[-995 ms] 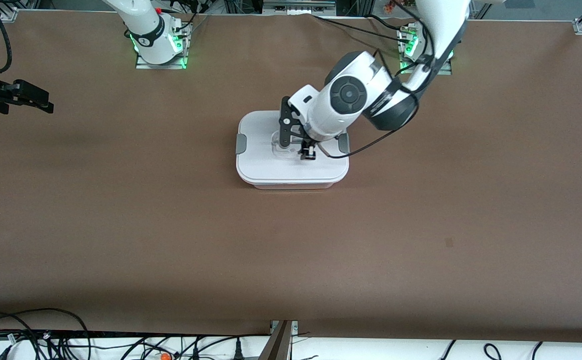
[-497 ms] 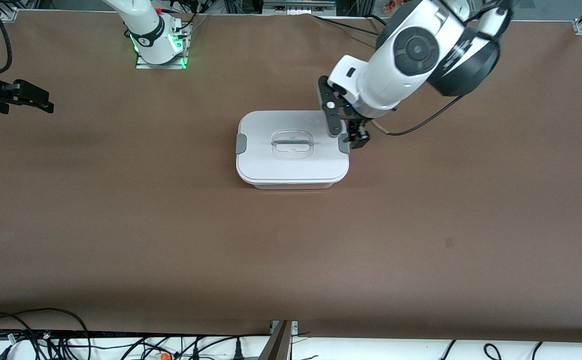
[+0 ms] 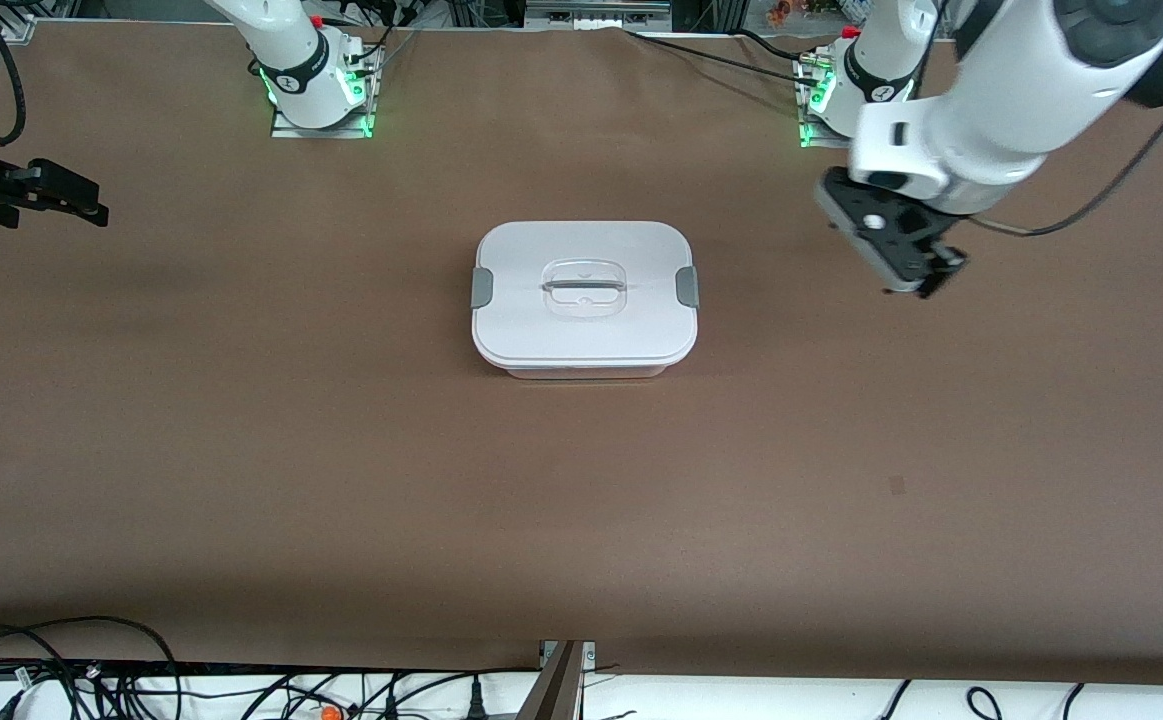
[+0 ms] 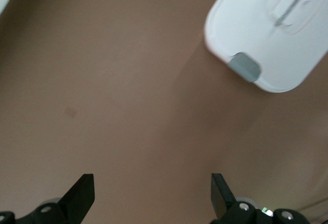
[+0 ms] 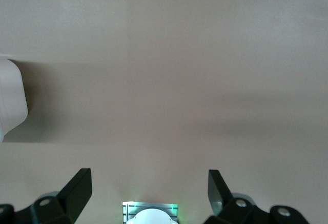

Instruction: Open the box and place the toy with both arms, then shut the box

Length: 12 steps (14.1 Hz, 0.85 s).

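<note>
1. Front view: you see the rounded rectangular box with white lid and grey side clips [image 3: 584,297] lying closed mid-table, long axis running between the arms' ends. The left gripper [image 3: 926,268] hangs over bare table toward the left arm's end, the nearer of the two grippers. The right gripper [image 3: 51,195] waits at the right arm's edge. The toy isn't visible.
2. Left wrist view: fingers [image 4: 82,193] spread, empty; one grey clip [image 4: 244,65] faces you.
3. Right wrist view: fingers [image 5: 77,188] released. No readable writing anywhere.
</note>
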Available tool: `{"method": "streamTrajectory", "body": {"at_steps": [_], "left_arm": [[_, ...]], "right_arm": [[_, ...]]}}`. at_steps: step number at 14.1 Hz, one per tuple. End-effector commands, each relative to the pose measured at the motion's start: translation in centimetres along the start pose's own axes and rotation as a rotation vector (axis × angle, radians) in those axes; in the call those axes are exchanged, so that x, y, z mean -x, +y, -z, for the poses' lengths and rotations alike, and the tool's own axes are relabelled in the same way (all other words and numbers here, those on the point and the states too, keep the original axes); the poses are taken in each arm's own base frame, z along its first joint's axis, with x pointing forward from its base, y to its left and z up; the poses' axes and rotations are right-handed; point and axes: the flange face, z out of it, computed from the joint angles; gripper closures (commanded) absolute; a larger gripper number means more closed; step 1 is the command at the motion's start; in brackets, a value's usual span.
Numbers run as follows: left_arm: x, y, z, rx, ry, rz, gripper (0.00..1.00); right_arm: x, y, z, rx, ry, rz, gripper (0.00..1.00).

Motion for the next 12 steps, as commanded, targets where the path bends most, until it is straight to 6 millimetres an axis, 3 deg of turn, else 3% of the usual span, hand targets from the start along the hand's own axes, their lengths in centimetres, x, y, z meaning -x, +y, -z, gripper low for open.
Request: {"method": "streamTrajectory", "body": {"at_steps": [1, 5, 8, 12], "left_arm": [[4.4, -2.6, 1.5, -0.052, -0.007, 0.252, 0.0], [10.2, -8.3, 1.1, -0.04, -0.008, 0.61, 0.0], [10.9, -9.0, 1.4, -0.01, 0.023, 0.889, 0.0], [11.0, -8.9, 1.1, 0.015, 0.022, 0.903, 0.0]], "right_arm": [[0.2, -0.2, 0.5, 0.007, -0.004, 0.006, 0.0], [0.2, -0.3, 0.5, 0.004, -0.005, 0.008, 0.0], [0.3, -0.4, 0.5, 0.004, -0.004, 0.01, 0.0], [0.2, -0.4, 0.5, 0.004, -0.005, 0.01, 0.0]]}}
